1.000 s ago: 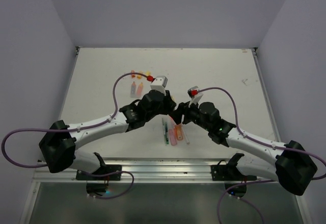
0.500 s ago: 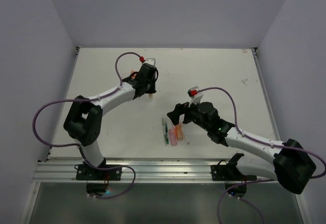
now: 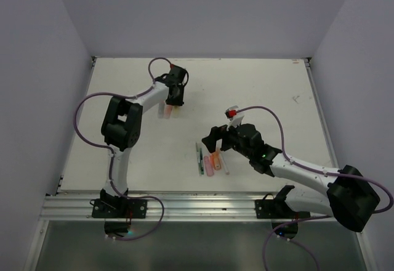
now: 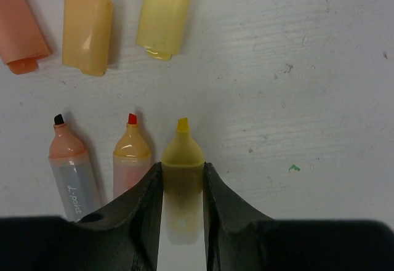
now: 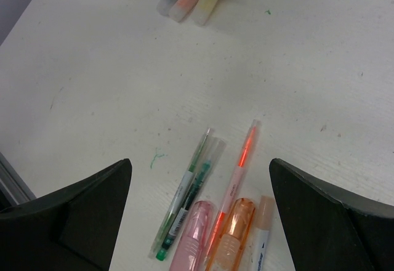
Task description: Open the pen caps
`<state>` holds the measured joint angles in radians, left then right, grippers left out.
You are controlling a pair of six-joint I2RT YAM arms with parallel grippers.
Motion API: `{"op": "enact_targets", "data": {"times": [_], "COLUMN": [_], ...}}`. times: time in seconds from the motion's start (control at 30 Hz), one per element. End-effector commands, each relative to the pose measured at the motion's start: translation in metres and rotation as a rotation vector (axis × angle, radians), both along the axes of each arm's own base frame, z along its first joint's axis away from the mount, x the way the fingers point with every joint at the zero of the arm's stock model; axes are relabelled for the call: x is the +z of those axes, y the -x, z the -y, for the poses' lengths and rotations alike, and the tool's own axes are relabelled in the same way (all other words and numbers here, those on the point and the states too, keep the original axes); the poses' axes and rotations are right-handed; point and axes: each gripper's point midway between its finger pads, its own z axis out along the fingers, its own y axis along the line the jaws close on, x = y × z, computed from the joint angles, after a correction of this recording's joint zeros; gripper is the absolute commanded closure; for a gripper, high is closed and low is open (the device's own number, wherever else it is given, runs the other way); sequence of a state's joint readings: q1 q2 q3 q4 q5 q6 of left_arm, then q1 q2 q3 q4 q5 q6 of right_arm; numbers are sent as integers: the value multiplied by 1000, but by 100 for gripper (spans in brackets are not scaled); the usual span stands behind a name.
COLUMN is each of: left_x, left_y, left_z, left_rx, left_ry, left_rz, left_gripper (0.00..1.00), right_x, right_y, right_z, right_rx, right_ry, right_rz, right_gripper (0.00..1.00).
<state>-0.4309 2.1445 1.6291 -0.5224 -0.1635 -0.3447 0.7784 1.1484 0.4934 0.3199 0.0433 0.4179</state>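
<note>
"Where have the caps got to?"

"Three are off and lying in a row at the far left of the table (image 4: pixel 320 68): a pinkish-orange cap (image 4: pixel 21 28), an orange cap (image 4: pixel 87 31) and a yellow cap (image 4: pixel 163 15). Their bare highlighters lie side by side just beside them, tips toward the caps."

"And the left gripper (image 4: pixel 182 167)?"

"Clamped on the yellow highlighter (image 4: pixel 182 154), a finger against each side. The orange-bodied one (image 4: pixel 130 157) and the pinkish one (image 4: pixel 69 166) lie untouched next to it."

"The right gripper (image 5: pixel 200 163)?"

"Spread wide, holding nothing, hovering above the bunch nearer the arms. There a pink highlighter (image 5: pixel 194 234) and an orange highlighter (image 5: pixel 231 234) have their caps on. Beside them lie a thin green pen (image 5: pixel 196 188), a thin orange pen (image 5: pixel 241 157) and a white pen (image 5: pixel 261 249)."
</note>
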Motion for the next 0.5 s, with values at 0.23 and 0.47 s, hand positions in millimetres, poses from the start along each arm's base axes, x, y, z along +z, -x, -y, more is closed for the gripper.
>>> {"op": "enact_targets", "data": {"times": [0.23, 0.47], "left_x": [-15, 3], "left_y": [-10, -6], "left_z": [2, 3], "left_rx": [-43, -30], "left_ry": [-10, 26], "left_rz": [-64, -48], "left_gripper": [77, 54], "right_x": [0, 4], "right_y": [-6, -6], "right_z": [-1, 0], "right_rx": [-7, -3], "right_ry": [7, 13], "right_rz": [24, 33], "right_gripper": [1, 2]}}
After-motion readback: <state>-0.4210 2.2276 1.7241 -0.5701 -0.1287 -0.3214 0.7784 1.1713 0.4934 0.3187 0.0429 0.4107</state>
